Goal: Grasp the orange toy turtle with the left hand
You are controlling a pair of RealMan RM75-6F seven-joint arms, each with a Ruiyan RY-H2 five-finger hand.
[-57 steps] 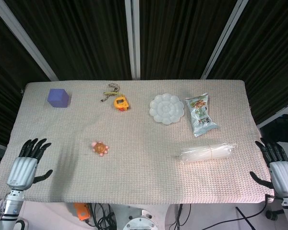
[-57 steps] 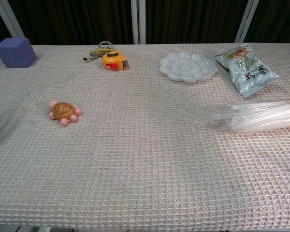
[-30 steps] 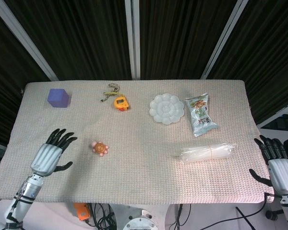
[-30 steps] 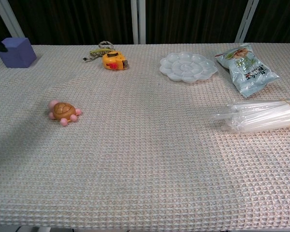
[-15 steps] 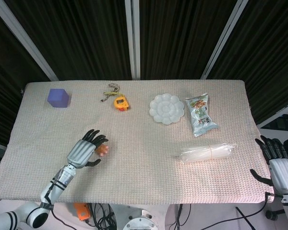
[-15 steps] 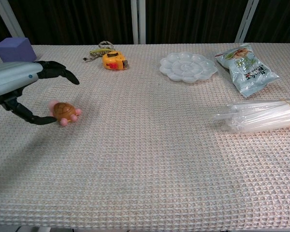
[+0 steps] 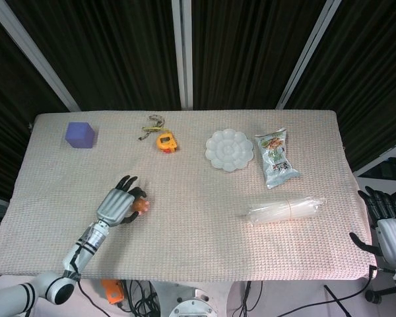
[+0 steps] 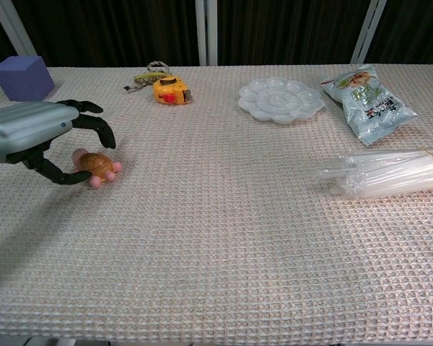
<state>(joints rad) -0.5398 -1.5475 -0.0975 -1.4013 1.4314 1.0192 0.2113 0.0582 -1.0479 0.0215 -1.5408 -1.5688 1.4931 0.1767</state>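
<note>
The orange toy turtle (image 7: 140, 207) (image 8: 97, 166), with a brown shell and pink feet, lies on the woven tablecloth at the left. My left hand (image 7: 119, 203) (image 8: 40, 133) comes at it from the left. Its fingers arch over the shell with a gap below them, and the thumb reaches along the turtle's near side, close to or touching it. The turtle still rests on the cloth. My right hand (image 7: 385, 228) hangs off the table's right edge with its fingers spread and nothing in them; the chest view does not show it.
A purple cube (image 7: 80, 135) (image 8: 23, 77) sits at the back left. A yellow tape measure (image 7: 165, 141) (image 8: 171, 91), a white palette dish (image 7: 229, 150) (image 8: 281, 100) and a snack bag (image 7: 276, 157) (image 8: 368, 101) line the back. A bundle of clear straws (image 7: 287, 210) (image 8: 390, 171) lies at the right.
My left hand swept in from the table's left edge to the turtle, and its fingers have curled down around it. The right hand stayed near the table's right edge.
</note>
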